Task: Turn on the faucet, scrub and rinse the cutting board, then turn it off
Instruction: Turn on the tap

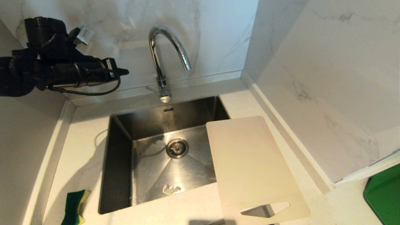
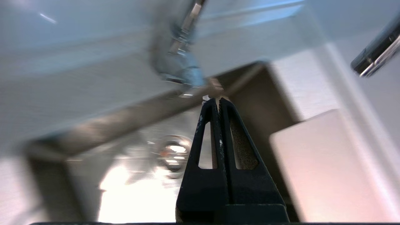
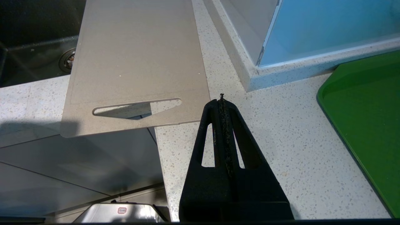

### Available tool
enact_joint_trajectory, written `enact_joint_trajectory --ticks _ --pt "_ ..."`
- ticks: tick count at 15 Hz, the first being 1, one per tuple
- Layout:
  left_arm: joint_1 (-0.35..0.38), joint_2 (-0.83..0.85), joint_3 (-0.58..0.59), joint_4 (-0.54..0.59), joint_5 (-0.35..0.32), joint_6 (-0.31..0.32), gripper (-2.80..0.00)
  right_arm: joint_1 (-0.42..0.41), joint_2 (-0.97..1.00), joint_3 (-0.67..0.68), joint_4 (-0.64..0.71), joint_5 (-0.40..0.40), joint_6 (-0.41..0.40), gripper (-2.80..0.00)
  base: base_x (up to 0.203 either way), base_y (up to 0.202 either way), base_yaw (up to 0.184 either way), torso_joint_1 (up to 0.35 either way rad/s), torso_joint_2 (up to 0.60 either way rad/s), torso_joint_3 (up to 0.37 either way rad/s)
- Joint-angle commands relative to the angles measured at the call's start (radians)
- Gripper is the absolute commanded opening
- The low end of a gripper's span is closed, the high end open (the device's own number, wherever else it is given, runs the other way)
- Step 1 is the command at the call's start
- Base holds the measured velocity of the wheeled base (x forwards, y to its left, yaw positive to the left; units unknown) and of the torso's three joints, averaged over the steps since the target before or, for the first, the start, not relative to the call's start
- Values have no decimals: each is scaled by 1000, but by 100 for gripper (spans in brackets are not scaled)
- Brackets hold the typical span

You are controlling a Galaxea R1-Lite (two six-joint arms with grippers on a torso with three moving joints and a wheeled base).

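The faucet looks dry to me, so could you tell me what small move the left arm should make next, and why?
Probably ease the shut left end effector toward the lever at the base of the faucet. No water runs into the sink, the end effector hangs left of the faucet, and the cutting board lies untouched across the sink's right edge.

countertop (image 1: 87, 150): speckled white | cutting board (image 1: 250, 162): overhanging sink (image 1: 118, 175) | sponge (image 1: 74, 207): left | green tray (image 1: 384, 193): right, seemingly flat
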Motion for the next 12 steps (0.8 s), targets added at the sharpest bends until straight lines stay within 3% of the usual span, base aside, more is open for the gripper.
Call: enact_joint_trajectory --ticks 1,6,12 --pt "22 113 -76 -9 -68 -114 -280 0 0 1 -1 0 0 -280 0 0 0 0 0 0" --pt "71 162 -93 -165 -225 -343 -280 1 2 2 -1 0 0 -280 0 0 0 0 0 0" --pt "63 185 -92 -162 -217 -338 -280 1 1 0 -1 0 0 -280 0 0 0 0 0 0"
